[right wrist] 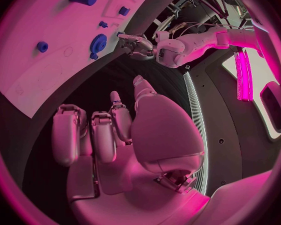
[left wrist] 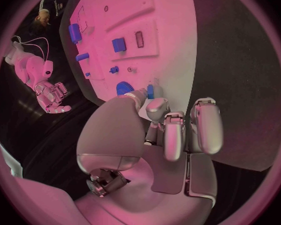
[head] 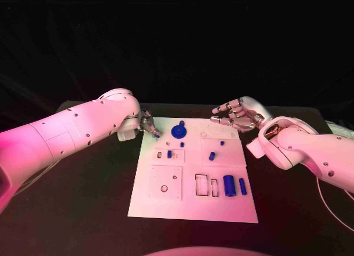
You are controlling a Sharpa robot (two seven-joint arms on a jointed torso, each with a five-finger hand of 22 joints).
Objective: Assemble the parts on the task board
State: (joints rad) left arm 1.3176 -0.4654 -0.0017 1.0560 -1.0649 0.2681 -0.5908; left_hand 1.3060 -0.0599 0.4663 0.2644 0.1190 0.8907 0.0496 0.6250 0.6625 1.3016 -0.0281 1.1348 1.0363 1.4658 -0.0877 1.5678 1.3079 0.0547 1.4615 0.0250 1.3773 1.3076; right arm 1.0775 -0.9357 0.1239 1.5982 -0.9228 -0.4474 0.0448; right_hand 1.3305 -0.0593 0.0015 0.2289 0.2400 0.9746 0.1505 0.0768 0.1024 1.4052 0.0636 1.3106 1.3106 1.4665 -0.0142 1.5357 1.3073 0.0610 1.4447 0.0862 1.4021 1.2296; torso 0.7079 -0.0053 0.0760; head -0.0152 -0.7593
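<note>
While the black table (head: pixel 84 213) fades into darkness at the top of the frame, the white board (head: pixel 194 205) lies at its centre. At the board's upper left corner the left hand (head: pixel 148 127) pinches a small blue piece (left wrist: pixel 150 91) beside the blue gear (head: pixel 178 130). Upper right, the right hand (head: pixel 237 116) hovers with fingers curled, holding nothing. Blue cylinders (head: pixel 229 185) lie lower right.

The table (head: pixel 84 213) is black and flat. A thin pale wire (head: pixel 336 209) lies on it at 4 o'clock, near the edge. A small pale crumpled thing (head: pixel 345 129) sits at 3 o'clock. A dark curtain (head: pixel 177 48) hangs behind at 12 o'clock.
</note>
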